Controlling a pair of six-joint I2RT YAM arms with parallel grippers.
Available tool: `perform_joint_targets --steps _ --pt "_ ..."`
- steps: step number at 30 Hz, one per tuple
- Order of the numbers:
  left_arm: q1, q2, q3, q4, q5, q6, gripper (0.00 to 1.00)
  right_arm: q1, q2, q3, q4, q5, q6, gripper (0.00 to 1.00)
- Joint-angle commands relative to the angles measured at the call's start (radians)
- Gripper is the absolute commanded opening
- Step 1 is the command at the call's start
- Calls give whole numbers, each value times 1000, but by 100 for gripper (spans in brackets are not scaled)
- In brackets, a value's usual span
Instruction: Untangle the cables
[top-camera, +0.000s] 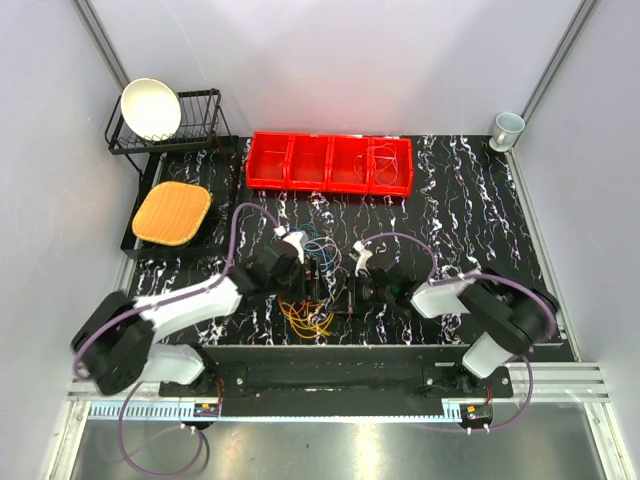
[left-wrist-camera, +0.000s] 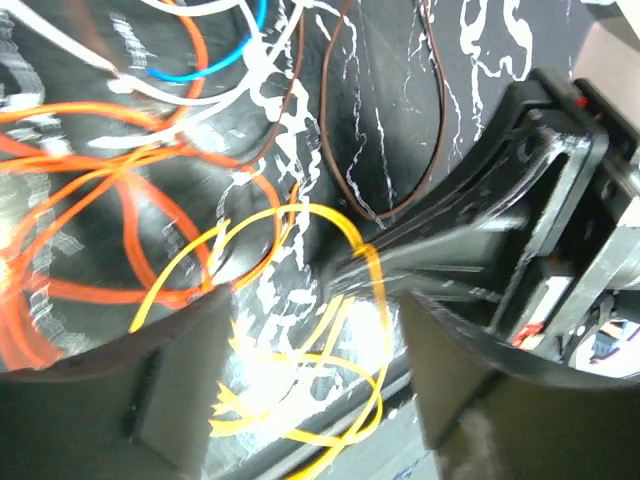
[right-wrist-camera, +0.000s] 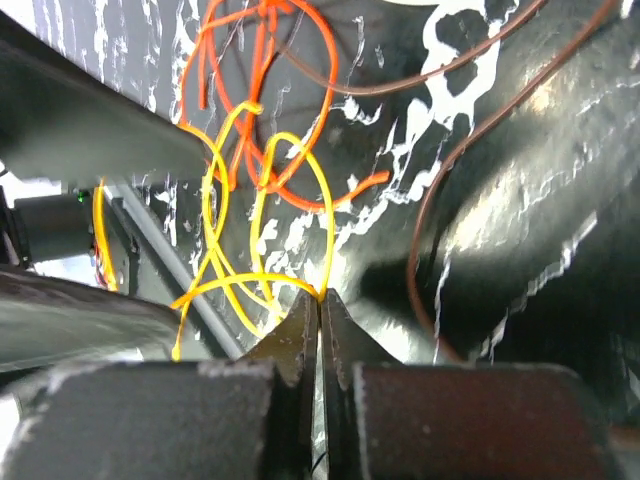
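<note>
The cables (top-camera: 308, 315) lie tangled on the black marbled table between my two arms. My right gripper (right-wrist-camera: 322, 297) is shut on a loop of the yellow cable (right-wrist-camera: 262, 200), pinching it at the fingertips. The orange cable (right-wrist-camera: 290, 60) and a brown cable (right-wrist-camera: 425, 210) lie beyond it. My left gripper (left-wrist-camera: 310, 400) is open, its jaws either side of yellow loops (left-wrist-camera: 300, 350) near the table's front edge. The right gripper's fingers (left-wrist-camera: 440, 250) reach in from the right and hold the yellow cable. Orange (left-wrist-camera: 80, 200), white (left-wrist-camera: 200, 100), blue (left-wrist-camera: 210, 65) and brown (left-wrist-camera: 330, 150) cables lie further off.
A red four-compartment bin (top-camera: 330, 162) stands at the back; its right compartment holds a thin cable (top-camera: 390, 160). A black dish rack (top-camera: 200, 120) with a white bowl (top-camera: 150, 107) and an orange mat (top-camera: 172, 213) are at the back left. A mug (top-camera: 507, 128) stands at the back right.
</note>
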Motion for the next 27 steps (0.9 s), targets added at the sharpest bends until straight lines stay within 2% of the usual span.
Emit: perform_joint_targets --steps 1,4,8,14,16,18,23,27 --pt "4 -212 76 -262 -156 38 80 9 -214 44 -211 60 -36 0" --pt "6 -349 112 -429 -232 60 86 9 -360 87 -374 100 -67 0" --pt "8 -506 165 -623 -324 76 88 8 -527 166 -602 171 -108 0" --pt "8 -722 256 -810 -392 67 93 9 -624 314 -795 244 -160 0" --pt "9 -776 283 -868 -453 86 95 9 -644 369 -829 269 -174 0" --pt "8 -808 299 -901 -525 83 97 9 -656 408 -859 287 -190 0" --pt "8 -882 313 -899 -556 103 99 9 -621 546 -915 393 -228 0" --pt "9 -871 316 -884 -587 121 99 9 -577 627 -931 473 -246 0"
